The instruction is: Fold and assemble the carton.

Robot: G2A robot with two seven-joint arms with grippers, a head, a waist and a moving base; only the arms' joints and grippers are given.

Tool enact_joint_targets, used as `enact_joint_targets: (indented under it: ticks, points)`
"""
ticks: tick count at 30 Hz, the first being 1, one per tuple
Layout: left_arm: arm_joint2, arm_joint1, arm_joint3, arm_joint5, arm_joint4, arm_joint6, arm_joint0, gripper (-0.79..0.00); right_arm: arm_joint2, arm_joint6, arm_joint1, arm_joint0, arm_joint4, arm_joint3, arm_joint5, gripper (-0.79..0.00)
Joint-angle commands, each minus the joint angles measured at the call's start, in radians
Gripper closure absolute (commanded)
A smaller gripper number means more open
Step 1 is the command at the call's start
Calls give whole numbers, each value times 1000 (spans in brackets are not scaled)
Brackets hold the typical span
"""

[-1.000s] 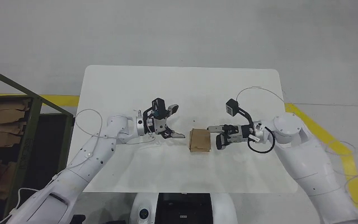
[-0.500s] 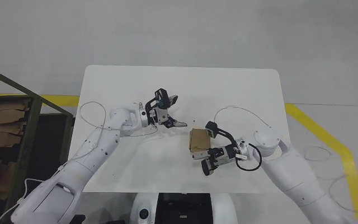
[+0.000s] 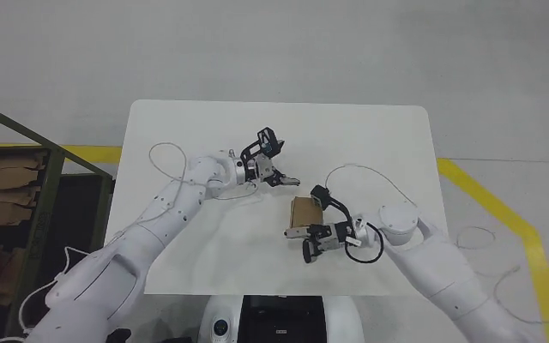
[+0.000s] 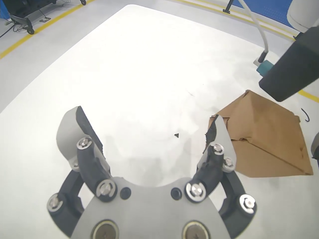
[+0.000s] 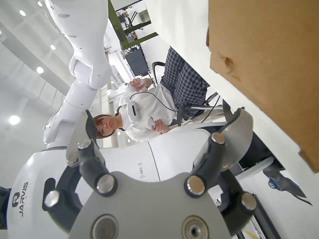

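A small brown carton (image 3: 303,211) lies folded near the middle of the white table (image 3: 197,249). My left gripper (image 3: 286,174) hovers just beyond the carton's far left corner, open and empty. In the left wrist view the left gripper (image 4: 147,118) stands wide over bare table, with the carton (image 4: 264,140) close beside one fingertip (image 4: 215,125). My right gripper (image 3: 299,243) sits at the carton's near edge, open and holding nothing. In the right wrist view the right gripper (image 5: 162,118) points past the table's edge, with the carton (image 5: 261,50) off to one side, apart from it.
A green rack (image 3: 34,171) with flat cardboard stands on the floor to the left of the table. Thin white cables (image 3: 369,170) loop over the table by each arm. A tiny dark speck (image 4: 177,135) lies on the tabletop.
The left gripper has moved farther away and to the right, nearer the carton's far corner. The right gripper has swung from the carton's right side round to its near edge.
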Motion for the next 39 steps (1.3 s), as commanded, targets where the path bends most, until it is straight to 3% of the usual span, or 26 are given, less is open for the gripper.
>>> enact_joint_targets:
  ticks: [1, 7, 16, 39]
  points:
    - [14, -13, 22, -8, -7, -6, -13, -785, -9, -24, -4, 2, -8, 1, -4, -785]
    - [46, -45, 68, -33, -9, -5, -42, -785, -27, -97, -14, 8, -32, 19, -6, -785]
    - [68, -69, 102, -65, 11, 4, -43, -785, -19, -102, -17, 16, -30, 36, -15, -785]
    - [12, -56, 63, -102, 46, -10, 16, -785, 10, -78, -24, 40, 24, 73, 26, -785]
